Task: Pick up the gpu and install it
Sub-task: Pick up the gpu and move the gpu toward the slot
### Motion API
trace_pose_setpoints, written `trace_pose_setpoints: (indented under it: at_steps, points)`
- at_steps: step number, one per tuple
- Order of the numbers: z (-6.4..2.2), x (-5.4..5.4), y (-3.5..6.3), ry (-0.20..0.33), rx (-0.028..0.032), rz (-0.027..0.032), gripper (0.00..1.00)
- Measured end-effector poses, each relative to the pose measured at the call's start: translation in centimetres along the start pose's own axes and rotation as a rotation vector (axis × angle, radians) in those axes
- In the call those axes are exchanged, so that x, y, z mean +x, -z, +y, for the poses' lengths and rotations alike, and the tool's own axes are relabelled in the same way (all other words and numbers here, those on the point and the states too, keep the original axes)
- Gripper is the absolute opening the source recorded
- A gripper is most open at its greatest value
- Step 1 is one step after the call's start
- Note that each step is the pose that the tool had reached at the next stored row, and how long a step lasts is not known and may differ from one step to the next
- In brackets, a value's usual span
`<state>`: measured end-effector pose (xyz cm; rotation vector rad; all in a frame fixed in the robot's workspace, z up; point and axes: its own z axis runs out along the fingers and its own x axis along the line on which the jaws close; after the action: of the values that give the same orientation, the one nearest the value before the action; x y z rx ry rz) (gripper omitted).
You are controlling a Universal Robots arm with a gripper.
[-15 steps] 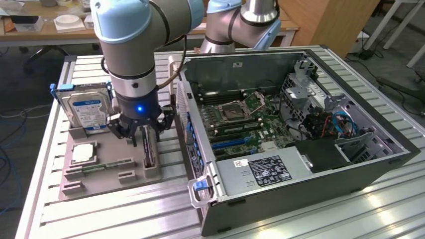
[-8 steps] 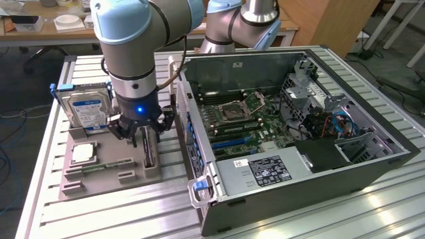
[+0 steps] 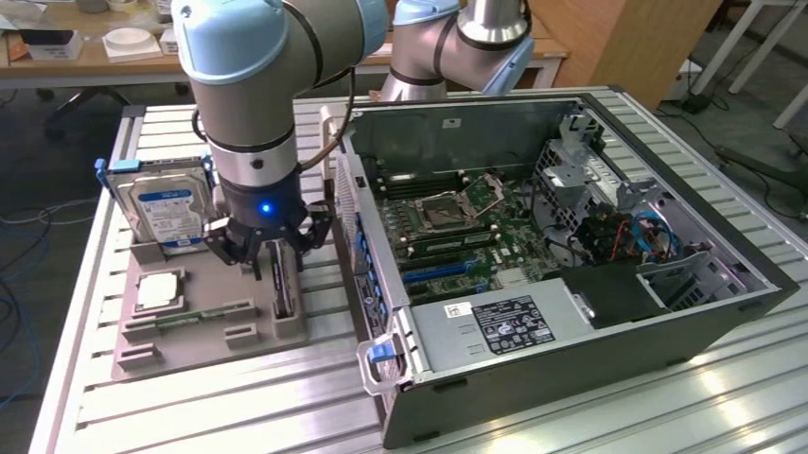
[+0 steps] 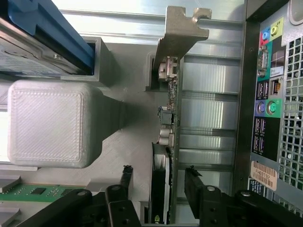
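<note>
Black two-fingered gripper at the end of a grey and pale blue robot arm hangs left of centre in the exterior view, lowered over a grey plastic parts holder that lies on a slatted aluminium table. Its jaws stand wide apart and hold nothing. The gpu, a thin green circuit-board card that looks dark edge-on, stands upright in a slot of the holder directly beneath the gripper. In the wrist view the two black fingers straddle the card, one on each side, with a narrow gap visible between each finger and the card. The card's silver metal bracket runs along its far end, away from the fingers. A boxy silver hard drive with a blue and white label stands upright in the holder just beside the gripper, toward the exterior view's left. In front of the drive a square silver processor chip lies flat, and a small narrow green memory stick lies below it in the frame. An open black computer case fills the centre and right of the exterior view, standing a little apart from the holder, with a green motherboard showing inside and a silver power supply box in its lower part.
</note>
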<state>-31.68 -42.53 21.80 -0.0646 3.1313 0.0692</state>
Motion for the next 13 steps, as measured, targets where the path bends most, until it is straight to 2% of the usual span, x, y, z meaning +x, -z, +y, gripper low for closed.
trace_pose_setpoints:
  at_steps: [1, 2, 8, 9, 13]
  points:
    - [0.00, 0.00, 0.00, 0.000, -0.0001, 0.0000, 0.57]
    - [0.00, 0.00, 0.00, 0.000, 0.0000, 0.0000, 0.51]
    - [0.00, 0.00, 0.00, 0.000, 0.0000, 0.0000, 0.49]
    - [0.00, 0.00, 0.00, 0.000, 0.0000, 0.0000, 0.42]
    - [0.00, 0.00, 0.00, 0.000, 0.0000, 0.0000, 0.42]
